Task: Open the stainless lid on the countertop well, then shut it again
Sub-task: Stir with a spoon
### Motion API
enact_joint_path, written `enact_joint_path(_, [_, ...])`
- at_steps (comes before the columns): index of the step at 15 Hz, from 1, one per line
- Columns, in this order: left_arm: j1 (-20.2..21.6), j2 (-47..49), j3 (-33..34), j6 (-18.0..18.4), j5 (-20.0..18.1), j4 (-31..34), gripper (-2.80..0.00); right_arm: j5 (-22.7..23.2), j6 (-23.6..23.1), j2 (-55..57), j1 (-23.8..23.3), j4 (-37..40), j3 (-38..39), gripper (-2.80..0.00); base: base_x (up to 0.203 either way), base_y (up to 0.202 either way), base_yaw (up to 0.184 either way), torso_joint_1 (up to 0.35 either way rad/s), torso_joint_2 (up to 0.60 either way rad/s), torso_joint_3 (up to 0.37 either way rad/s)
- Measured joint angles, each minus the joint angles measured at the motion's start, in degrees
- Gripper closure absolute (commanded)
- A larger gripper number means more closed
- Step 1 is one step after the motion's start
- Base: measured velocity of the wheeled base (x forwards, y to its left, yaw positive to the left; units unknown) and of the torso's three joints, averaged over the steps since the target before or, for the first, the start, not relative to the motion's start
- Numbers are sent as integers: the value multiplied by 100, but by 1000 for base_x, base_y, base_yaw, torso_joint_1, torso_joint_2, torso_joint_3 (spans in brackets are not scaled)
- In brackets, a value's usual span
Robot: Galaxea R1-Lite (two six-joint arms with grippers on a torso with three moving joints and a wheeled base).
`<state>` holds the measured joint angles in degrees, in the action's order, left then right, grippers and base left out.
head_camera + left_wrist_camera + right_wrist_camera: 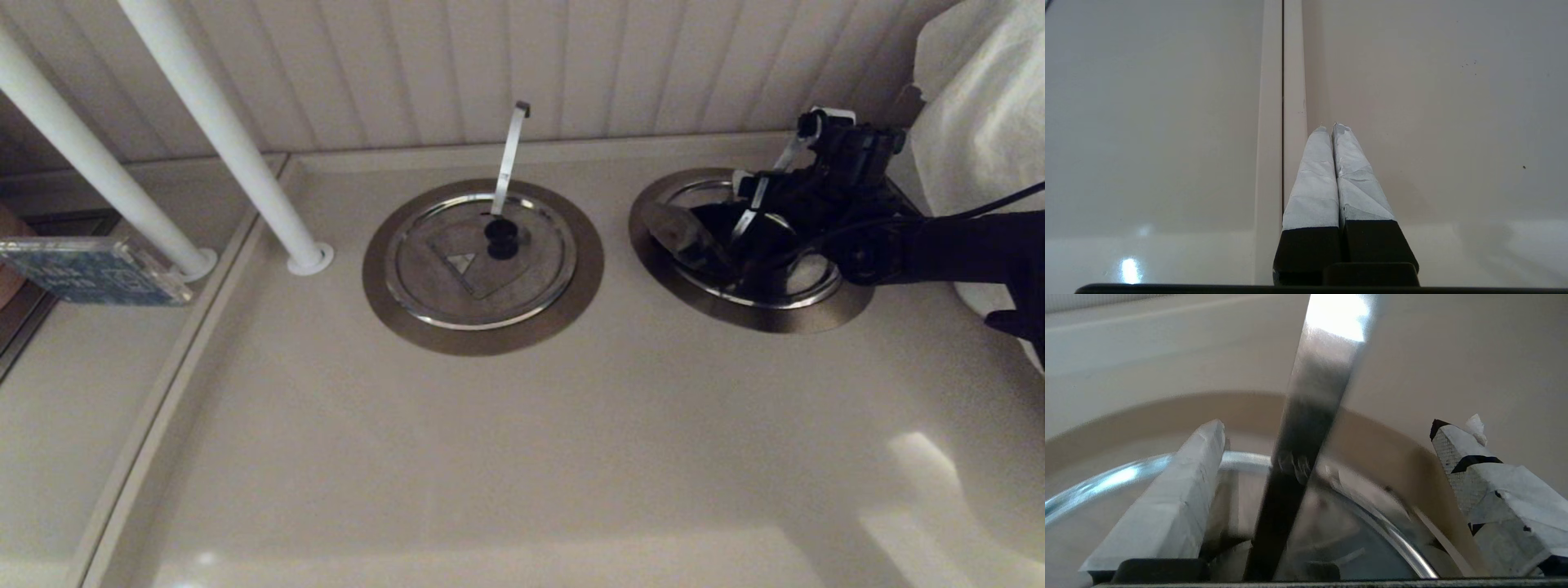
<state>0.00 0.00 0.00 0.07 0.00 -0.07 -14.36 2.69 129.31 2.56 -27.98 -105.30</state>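
The stainless lid (804, 290) sits in the right-hand countertop well, framed by its bronze-grey ring (784, 320). My right gripper (744, 204) hovers low over the lid, open, hiding the knob. A grey wedge of the lid (679, 233) shows at the well's left side; I cannot tell whether it is raised. In the right wrist view the gripper (1329, 428) straddles a steel ladle handle (1306, 428) without touching it, with the lid's shiny rim (1392, 535) and the ring (1380, 449) beyond. My left gripper (1329, 126) is shut and empty over a countertop seam, outside the head view.
The twin lid (482, 261) with a triangle sticker, black knob and upright ladle handle (510, 155) lies in the middle well. Two white poles (220, 139) stand at the left, a blue box (90, 269) at the far left, white cloth (988, 106) at the right. A panelled wall backs the counter.
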Motion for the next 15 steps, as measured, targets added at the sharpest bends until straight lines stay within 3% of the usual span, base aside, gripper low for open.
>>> enact_joint_path(3, [0, 0, 0, -5, 0, 2, 0, 57, 11, 396, -14, 58, -550, -280, 0, 0, 0, 0, 0, 0])
enact_joint_path(8, [0, 0, 0, -2, 0, 0, 0, 184, 0, 465, 48, 56, -661, -280, 0, 0, 0, 0, 0, 0])
enact_joint_path(9, [0, 0, 0, -4, 0, 5, 0, 205, 5, 473, 77, 59, -663, 0, 0, 0, 0, 0, 0, 0])
enact_joint_path(15, [0, 0, -2, -5, 0, 5, 0, 207, -35, 439, 162, -3, -663, 0, 0, 0, 0, 0, 0, 0])
